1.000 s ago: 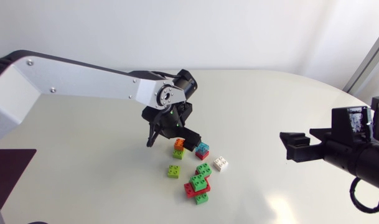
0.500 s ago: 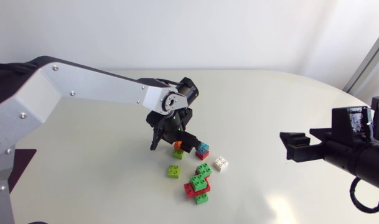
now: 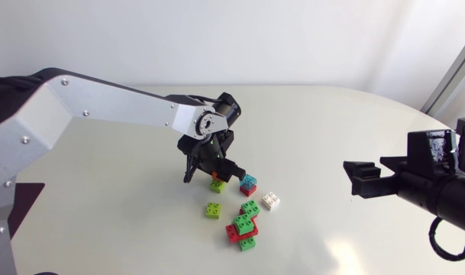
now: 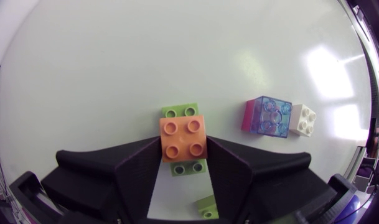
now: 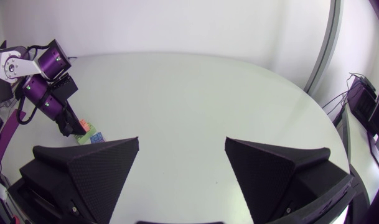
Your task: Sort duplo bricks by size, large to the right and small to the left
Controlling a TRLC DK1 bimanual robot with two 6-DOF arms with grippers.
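Observation:
My left gripper (image 3: 211, 174) (image 4: 184, 147) is shut on a small orange brick (image 4: 184, 137) (image 3: 216, 176), one finger touching each side. The orange brick sits over the middle of a longer green brick (image 4: 182, 112) (image 3: 217, 186); whether they are apart I cannot tell. Beside them lie a clear blue brick (image 4: 268, 116) (image 3: 249, 182) on a red one (image 4: 247, 116) and a small white brick (image 4: 302, 120) (image 3: 271, 201). My right gripper (image 3: 362, 180) (image 5: 182, 149) hangs open and empty over the table's right side, far from the bricks.
Nearer the front lie a small lime brick (image 3: 212, 210) and a cluster of green bricks (image 3: 246, 220) on a red brick (image 3: 234, 234), with another green one (image 3: 248, 244). The pale round table (image 3: 331, 130) spreads wide on both sides of the pile.
My left gripper's fingers have drawn together from wide open onto the orange brick. The left arm has shifted slightly. The right arm has stayed still.

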